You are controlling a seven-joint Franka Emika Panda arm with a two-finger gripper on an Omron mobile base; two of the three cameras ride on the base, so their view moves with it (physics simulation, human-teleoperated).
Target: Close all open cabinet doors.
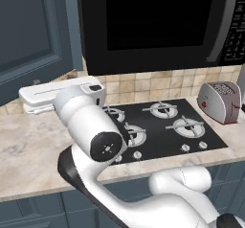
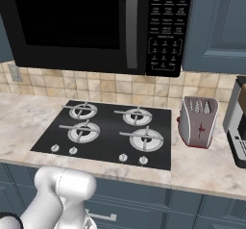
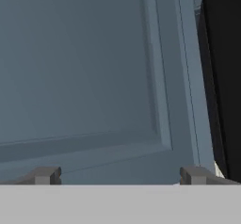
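Observation:
A slate-blue upper cabinet door [image 1: 28, 40] hangs left of the microwave, and its lower edge slants, so it looks swung out from the wall. My white hand [image 1: 62, 94] is raised just below and in front of that door. In the hand view the door's recessed panel [image 3: 80, 68] is very close ahead. My gripper [image 3: 121, 176] is open, its two fingertips wide apart with nothing between them. Another slate-blue upper door [image 2: 216, 21] sits right of the microwave; I cannot tell whether it is ajar.
The black microwave [image 1: 153, 26] hangs above a black gas cooktop [image 1: 162, 126] set in the marble counter [image 1: 28, 150]. A silver toaster [image 2: 198, 121] stands to the right of the cooktop, with a dark appliance [image 2: 238, 127] at the far right. Blue lower drawers [image 2: 144, 201] run under the counter.

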